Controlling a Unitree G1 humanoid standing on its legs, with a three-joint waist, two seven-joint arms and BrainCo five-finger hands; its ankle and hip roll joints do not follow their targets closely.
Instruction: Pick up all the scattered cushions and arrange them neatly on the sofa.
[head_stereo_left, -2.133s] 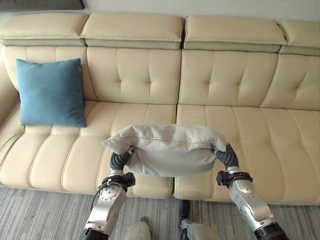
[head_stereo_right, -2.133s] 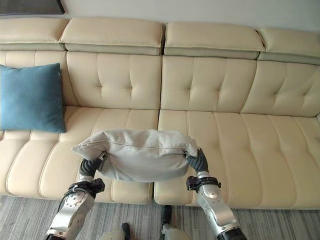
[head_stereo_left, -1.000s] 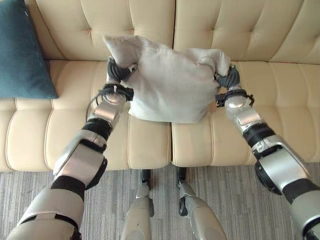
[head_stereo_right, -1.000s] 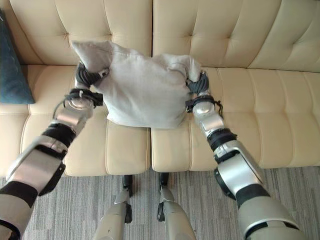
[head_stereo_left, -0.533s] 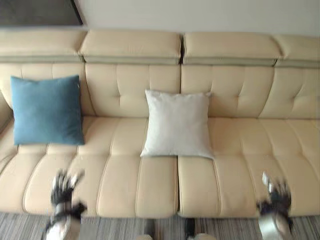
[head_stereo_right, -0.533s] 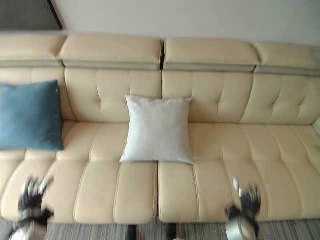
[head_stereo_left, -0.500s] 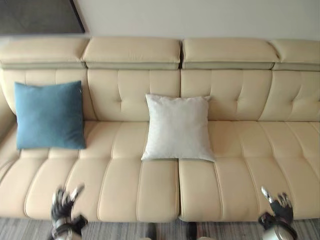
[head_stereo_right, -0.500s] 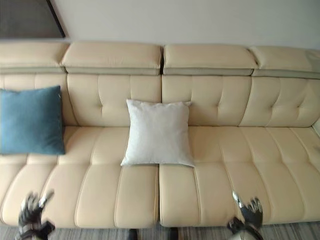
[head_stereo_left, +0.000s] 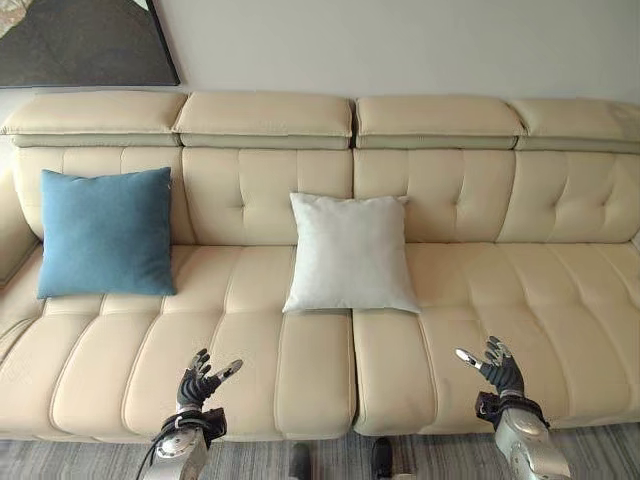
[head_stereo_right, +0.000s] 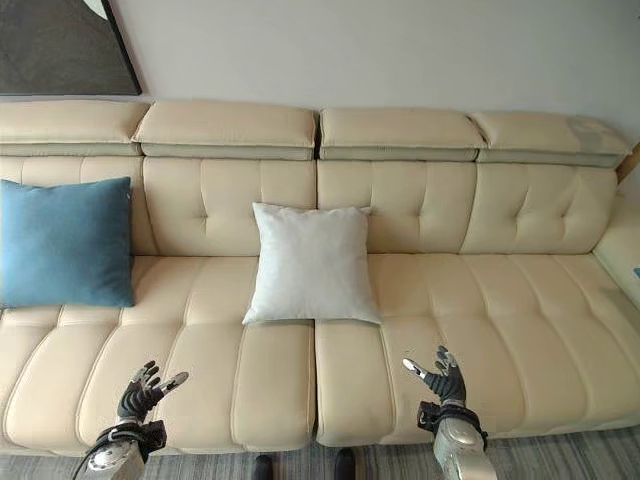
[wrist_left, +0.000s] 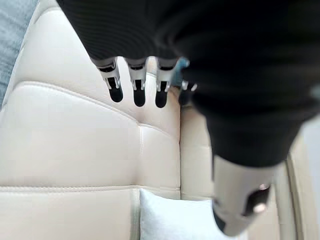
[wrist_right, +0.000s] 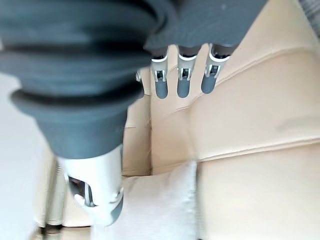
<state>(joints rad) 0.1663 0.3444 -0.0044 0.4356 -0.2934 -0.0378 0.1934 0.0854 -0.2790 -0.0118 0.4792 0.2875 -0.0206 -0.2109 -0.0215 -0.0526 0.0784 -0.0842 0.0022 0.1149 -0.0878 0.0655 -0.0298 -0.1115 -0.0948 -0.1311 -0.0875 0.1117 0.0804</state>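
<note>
Two cushions on sofa (head_stereo_left: 480, 290), upright against backrest: left cushion (head_stereo_left: 105, 232) at left end, middle cushion (head_stereo_left: 350, 253) at centre.

the sofa (head_stereo_left: 250, 340) looks like smooth cream leather with a soft sheen, tufted on the back and stitched in ribs on the seat. the white cushion (head_stereo_left: 352, 253) is matt woven cloth, slightly coarse; the blue cushion (head_stereo_left: 106, 232) is matt cloth too, finer. the floor (head_stereo_right: 560, 455) carries a rough grey carpet. the wall (head_stereo_left: 400, 45) is flat matt paint.
</note>
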